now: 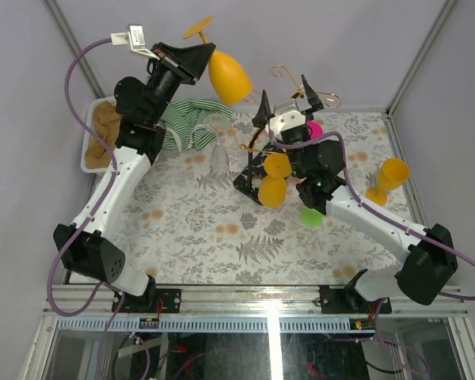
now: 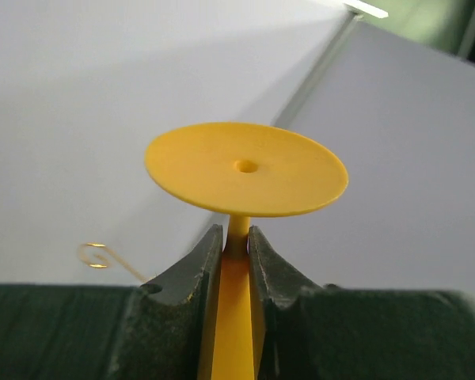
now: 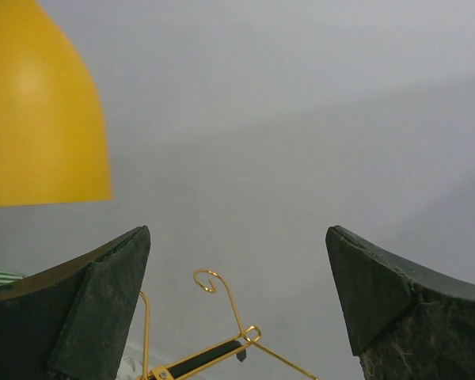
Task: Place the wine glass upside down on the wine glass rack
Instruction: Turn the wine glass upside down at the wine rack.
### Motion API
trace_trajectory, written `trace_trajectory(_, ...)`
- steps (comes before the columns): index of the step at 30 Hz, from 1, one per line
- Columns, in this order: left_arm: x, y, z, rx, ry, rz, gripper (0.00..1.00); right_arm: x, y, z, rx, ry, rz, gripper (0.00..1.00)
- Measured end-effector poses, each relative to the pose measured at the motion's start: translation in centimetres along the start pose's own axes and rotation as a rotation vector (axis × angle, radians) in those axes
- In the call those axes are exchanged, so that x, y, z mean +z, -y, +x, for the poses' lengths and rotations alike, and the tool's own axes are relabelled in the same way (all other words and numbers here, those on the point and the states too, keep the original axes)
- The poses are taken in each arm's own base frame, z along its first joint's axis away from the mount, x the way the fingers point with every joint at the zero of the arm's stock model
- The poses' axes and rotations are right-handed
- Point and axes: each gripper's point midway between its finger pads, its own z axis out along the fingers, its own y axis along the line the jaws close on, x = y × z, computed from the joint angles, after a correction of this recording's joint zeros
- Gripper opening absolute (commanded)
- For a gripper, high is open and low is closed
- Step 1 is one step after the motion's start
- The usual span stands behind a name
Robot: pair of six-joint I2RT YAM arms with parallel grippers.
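Two arms in play. Step in hand, as I judge it: carry glass (image 1: 229,77) to rack (image 1: 247,176) and hang it inverted.

Doing it well:
- keep foot up, bowl down
- line stem with free slot between hooked arms
- slide in sideways till foot sits on wires, only then release
- steer clear of hung glasses (image 1: 273,190)

Tool: left gripper (image 2: 236,245) pinches glass stem just under foot, jaws nearly closed on it. Glass aloft, tilted, left of rack's upper hooks, apart from them. Tool two: right gripper (image 1: 287,95) spread wide, empty, beside those hooks.

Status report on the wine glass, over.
Left gripper shut on wine glass stem. Right gripper open, empty, by wine glass rack. Glass not racked.
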Motion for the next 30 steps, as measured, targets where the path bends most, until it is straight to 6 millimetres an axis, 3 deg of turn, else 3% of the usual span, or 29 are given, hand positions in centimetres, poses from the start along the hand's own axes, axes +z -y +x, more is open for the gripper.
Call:
trace_trajectory(6,-1.2,-5.5,-0.2,0.246,-0.026,-0.203,0.01,0.5,1.7,0.7,-0.011,-0.133,0.04,0.99)
trace_trajectory(12,-3.8,-13.5,0.0,0.447,-0.087,-0.379,0.0,1.6,4.1,-0.1,0.031,-0.216,0.075,0.99)
trace_trajectory(17,-5.7,-19.1,1.9,0.552,-0.162,-0.449,0.0,1.1,4.9,1.1,0.038,-0.277,0.086,0.99)
trace_trajectory(22,-6.8,-21.2,4.9,0.631,-0.23,-0.384,0.0,0.9,5.2,2.2,0.034,-0.312,0.085,0.99)
trace_trajectory(30,-6.6,-21.7,8.6,0.695,-0.279,-0.16,0.0,0.8,6.0,3.2,0.026,-0.337,0.1,0.99)
